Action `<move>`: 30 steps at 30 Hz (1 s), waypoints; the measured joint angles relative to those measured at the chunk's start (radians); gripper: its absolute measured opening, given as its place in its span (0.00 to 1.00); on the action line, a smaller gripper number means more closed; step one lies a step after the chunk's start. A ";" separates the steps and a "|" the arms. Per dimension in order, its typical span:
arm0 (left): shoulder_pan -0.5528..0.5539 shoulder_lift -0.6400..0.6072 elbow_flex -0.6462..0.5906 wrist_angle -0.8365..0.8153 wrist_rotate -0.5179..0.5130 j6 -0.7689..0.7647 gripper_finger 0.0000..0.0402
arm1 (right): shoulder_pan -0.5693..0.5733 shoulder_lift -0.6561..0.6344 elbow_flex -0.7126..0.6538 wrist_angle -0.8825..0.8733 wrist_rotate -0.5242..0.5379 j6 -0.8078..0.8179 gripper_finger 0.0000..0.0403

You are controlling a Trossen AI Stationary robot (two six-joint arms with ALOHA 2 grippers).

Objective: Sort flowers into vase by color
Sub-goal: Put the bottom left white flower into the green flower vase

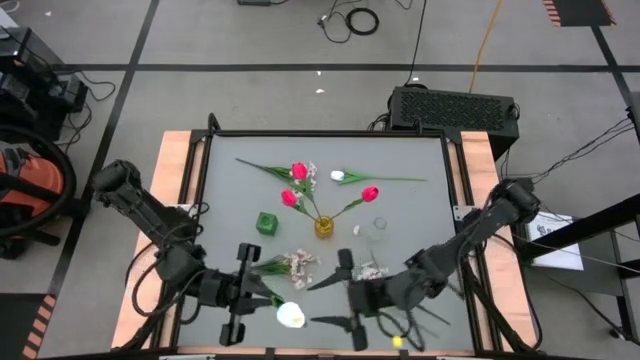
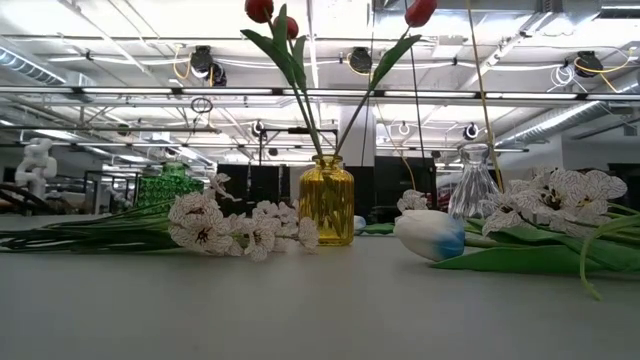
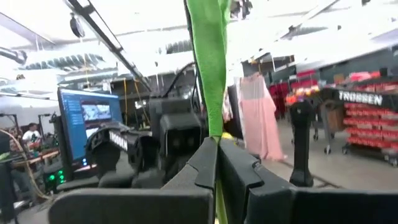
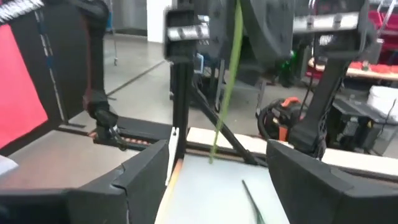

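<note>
My left gripper (image 1: 262, 291) is near the table's near edge, shut on a green stem (image 3: 210, 74). A white tulip head (image 1: 291, 316) lies just right of it, between the two grippers. My right gripper (image 1: 314, 302) faces the left one, open, its fingers wide apart (image 4: 217, 177); the held stem (image 4: 227, 81) shows ahead of them, untouched. The yellow vase (image 1: 323, 227) holds three red tulips (image 1: 298, 172). A green vase (image 1: 266, 222) and a clear vase (image 1: 378, 225) stand beside it. Three pale blossom sprays (image 1: 299, 264) (image 1: 371, 270) lie on the table. My left gripper pinches a flat green stem or leaf (image 3: 214, 140) between its two fingers (image 3: 202, 168). The green strip runs on straight past the fingertips, away from the wrist. Which flower it belongs to and whether the head is lifted, I cannot tell.
A white tulip (image 1: 338, 176) and a long green stem (image 1: 400, 180) lie behind the vases toward the far edge. In the low view a white tulip head (image 2: 430, 235) rests on the table by broad green leaves (image 2: 520, 260). The table has raised wooden side rails (image 1: 175, 200).
</note>
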 joint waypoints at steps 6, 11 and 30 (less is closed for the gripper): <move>0.024 0.057 0.000 0.098 -0.007 -0.002 0.03 | -0.020 0.044 0.002 0.033 0.000 0.056 0.65; 0.053 0.089 0.000 0.116 0.003 -0.007 0.03 | -0.027 0.047 0.002 0.042 0.000 0.069 0.65; 0.127 0.133 0.000 0.161 0.145 -0.008 0.03 | -0.066 0.047 0.002 0.080 -0.008 0.025 0.61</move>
